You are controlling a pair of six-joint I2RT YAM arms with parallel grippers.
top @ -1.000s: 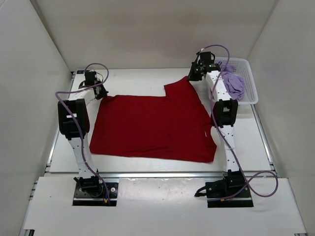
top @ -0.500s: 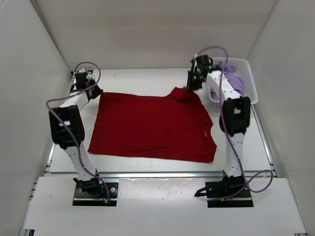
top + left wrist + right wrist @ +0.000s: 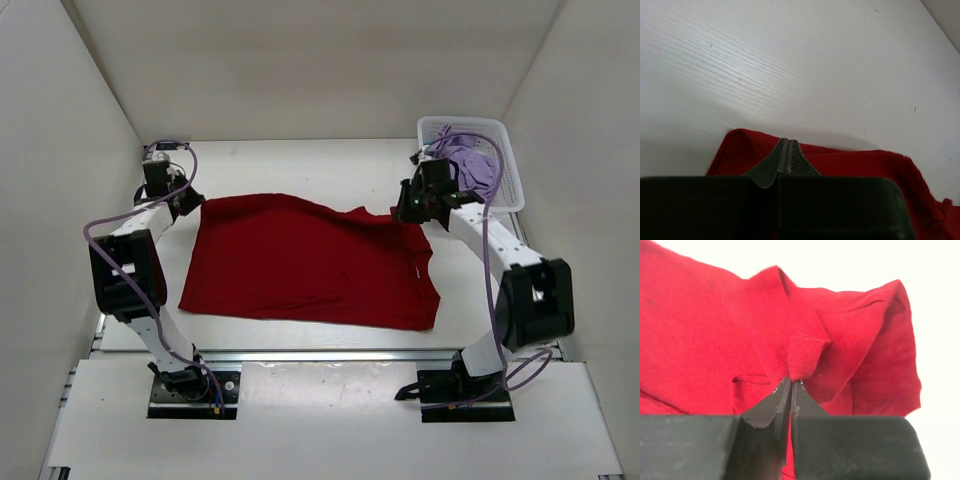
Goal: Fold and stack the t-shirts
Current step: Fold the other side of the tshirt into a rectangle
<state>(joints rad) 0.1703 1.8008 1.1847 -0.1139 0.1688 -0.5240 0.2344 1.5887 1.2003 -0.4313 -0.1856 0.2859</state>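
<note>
We find the red t-shirt (image 3: pixel 310 270) with its far edge lifted between both tools. The left gripper (image 3: pixel 787 150) is clamped on its far-left corner; the right gripper (image 3: pixel 791 386) pinches a bunched sleeve fold. Risk: that thin pinch may slip, or uneven pulls may skew the fold. Bare table (image 3: pixel 300 165) lies ahead of the left tool; the basket (image 3: pixel 512 160) with the lavender t-shirt (image 3: pixel 478 170) stands just beside the right tool.

White table (image 3: pixel 300 165) bears a deep red t-shirt (image 3: pixel 300 265), partly lifted between left gripper (image 3: pixel 188 203) and right gripper (image 3: pixel 403 213). White mesh basket (image 3: pixel 460 121) stands just beyond the right gripper.
</note>
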